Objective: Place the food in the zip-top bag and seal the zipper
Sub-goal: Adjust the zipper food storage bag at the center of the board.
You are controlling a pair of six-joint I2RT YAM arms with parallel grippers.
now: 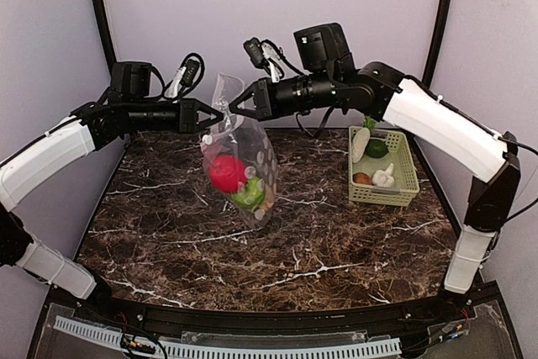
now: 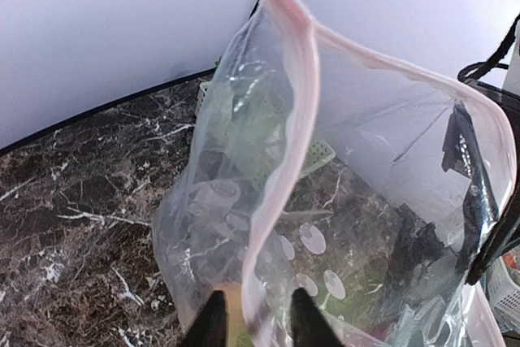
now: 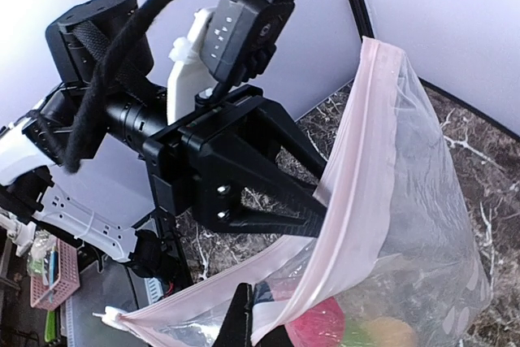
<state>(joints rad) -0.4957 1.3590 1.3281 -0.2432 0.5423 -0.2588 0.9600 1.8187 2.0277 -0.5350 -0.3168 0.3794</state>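
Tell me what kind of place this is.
Probably a robot lab test cell, not a kitchen: a marble-patterned table boxed in by plain pale panels, toy food in a green basket, and the right gripper holding up a zip-top bag.

Dark marble table (image 1: 294,260); green basket (image 1: 395,198) far right.

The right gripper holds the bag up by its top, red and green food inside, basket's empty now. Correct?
Not empty. The top external view shows the basket holds the white radish, garlic and a dark green piece. The rest stands: the right gripper holds the bag up.
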